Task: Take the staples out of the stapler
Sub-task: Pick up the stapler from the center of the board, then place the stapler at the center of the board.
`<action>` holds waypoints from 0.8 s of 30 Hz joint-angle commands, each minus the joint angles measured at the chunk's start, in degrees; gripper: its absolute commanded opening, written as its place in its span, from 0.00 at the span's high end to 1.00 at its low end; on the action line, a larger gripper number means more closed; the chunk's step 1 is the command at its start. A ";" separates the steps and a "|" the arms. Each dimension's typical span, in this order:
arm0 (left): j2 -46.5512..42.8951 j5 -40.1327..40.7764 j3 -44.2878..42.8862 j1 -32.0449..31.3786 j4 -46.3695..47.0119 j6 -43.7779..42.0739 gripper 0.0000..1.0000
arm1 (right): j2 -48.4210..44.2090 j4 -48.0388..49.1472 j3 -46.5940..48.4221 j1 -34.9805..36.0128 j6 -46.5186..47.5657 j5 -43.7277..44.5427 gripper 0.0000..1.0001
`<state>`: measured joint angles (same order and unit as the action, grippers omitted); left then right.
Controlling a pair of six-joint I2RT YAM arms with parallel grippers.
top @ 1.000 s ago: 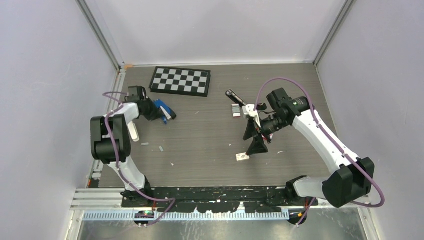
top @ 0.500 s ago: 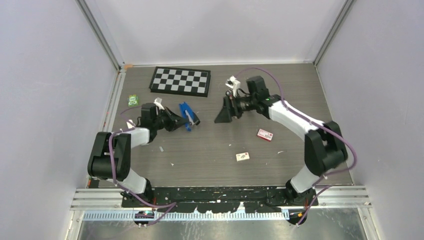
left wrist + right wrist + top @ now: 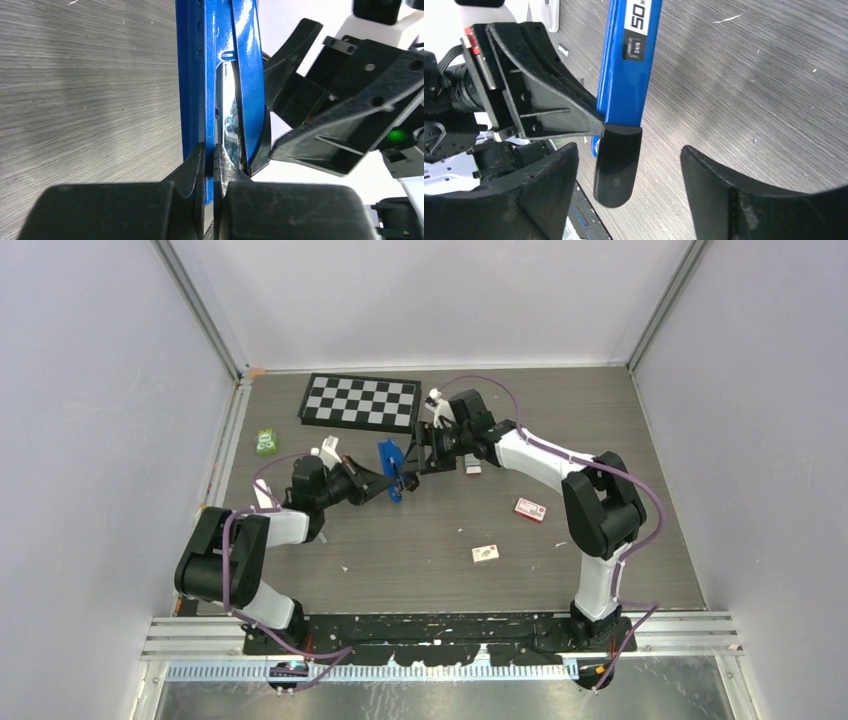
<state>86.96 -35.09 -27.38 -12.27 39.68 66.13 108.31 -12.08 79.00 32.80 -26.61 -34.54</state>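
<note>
Top external: the stapler (image 3: 391, 471) is mid-table, just in front of the checkerboard (image 3: 362, 402), with both arms reaching in to it from either side.
Left gripper (image 3: 214, 159): clenched on the stapler, the fingers pinching 1 blue half near its end.
Stapler, left wrist view: 2 blue halves run lengthwise away from the camera, with a chrome rail showing in the narrow gap between them.
Right gripper (image 3: 629, 152): released, with the 2 fingers spread wide on either side of the stapler's black end cap and a gap on each side.
Stapler, right wrist view: held clear of the table (image 3: 420, 540), black cap toward the camera, white "50" label on the blue body.
Loose items: green packet (image 3: 266, 442) at the left edge, red box (image 3: 530, 509) and white box (image 3: 486, 554) on the right half, well apart from the stapler.
</note>
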 commanded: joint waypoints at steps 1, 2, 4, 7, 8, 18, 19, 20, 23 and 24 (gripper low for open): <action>-1.77 -1.94 -0.15 -0.57 11.36 2.23 1.00 | 1.60 1.04 2.99 0.95 -2.87 1.76 0.29; -1.76 -1.93 0.01 -0.70 11.53 2.24 1.00 | 2.08 1.07 3.38 0.95 -3.11 1.12 0.36; -1.57 -1.78 0.59 -0.95 12.49 2.48 1.00 | 2.86 1.57 3.97 1.00 -3.98 -0.39 0.58; -1.69 -1.82 1.20 -1.00 12.98 2.50 1.00 | 3.13 1.88 4.78 1.03 -3.84 -2.08 0.87; -1.74 -1.78 1.25 -1.00 13.12 2.52 1.00 | 3.13 1.11 5.53 1.04 -3.03 -2.21 0.95; -22.94 4.14 -0.52 3.46 -20.54 -10.99 0.39 | 4.74 -19.20 17.92 2.13 19.72 11.30 0.99; -27.20 7.60 -1.94 3.74 -29.15 -16.35 0.36 | 5.50 -21.28 19.51 2.86 24.11 14.99 0.99; -30.99 11.29 -3.11 3.90 -36.11 -19.97 0.34 | 6.20 -23.32 21.10 3.86 27.97 19.15 0.99; -42.24 19.68 -5.64 4.05 -49.53 -26.32 0.21 | 10.03 -27.92 26.36 7.26 36.58 29.87 0.99; -45.56 21.43 -6.02 4.09 -52.24 -27.59 0.16 | 11.80 -29.53 28.63 8.30 38.33 31.68 0.99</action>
<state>51.75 -24.64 -29.80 -8.56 9.37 50.78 116.53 -34.74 99.53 36.67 -2.79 -16.36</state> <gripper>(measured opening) 0.766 0.359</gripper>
